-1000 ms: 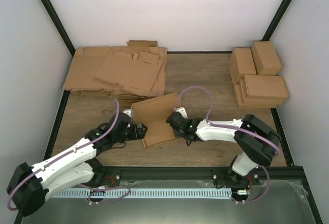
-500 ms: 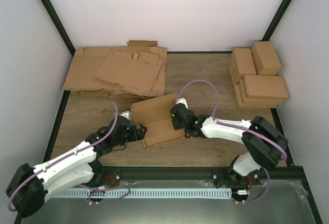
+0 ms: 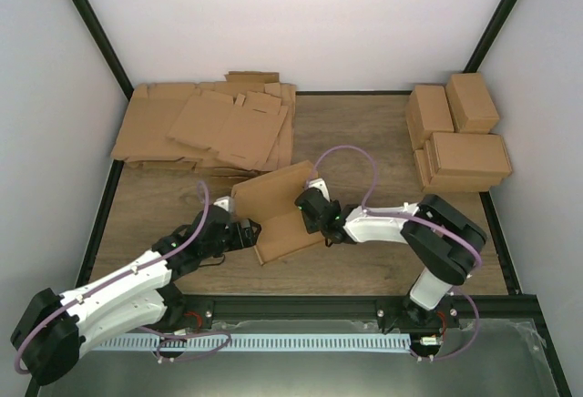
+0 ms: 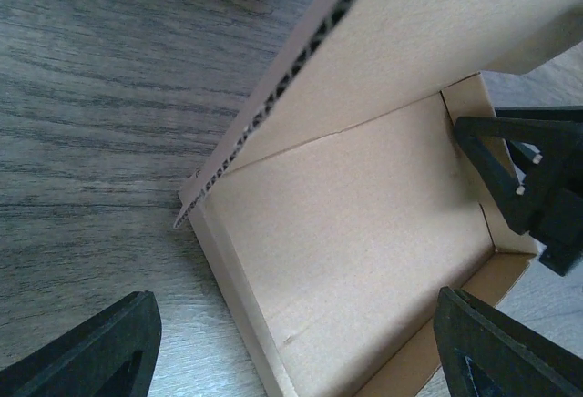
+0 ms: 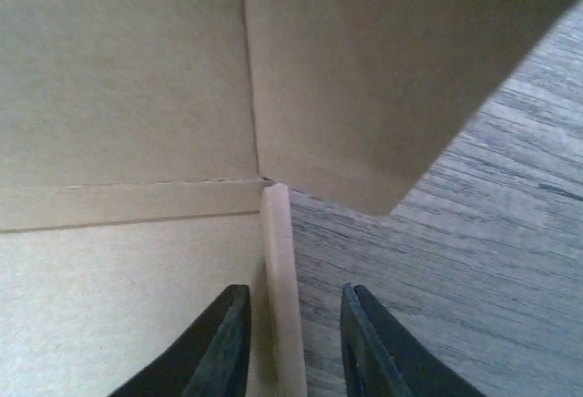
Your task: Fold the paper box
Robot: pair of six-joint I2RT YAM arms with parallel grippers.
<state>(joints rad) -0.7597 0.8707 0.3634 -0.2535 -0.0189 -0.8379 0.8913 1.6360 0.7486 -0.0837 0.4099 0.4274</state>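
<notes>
Paper box [image 3: 282, 210] on white-walled wooden table [image 3: 364, 142]; left end effector [image 4: 296, 297], right end effector [image 5: 293, 295] released.

Flat cardboard sheets [image 3: 205, 128] heaped back left; folded boxes [image 3: 460, 137] back right.

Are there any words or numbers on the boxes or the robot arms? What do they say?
No text can be read anywhere.
The paper box is plain brown; so are the flat cardboard sheets and the folded boxes.
The left arm and right arm show no readable label.
</notes>
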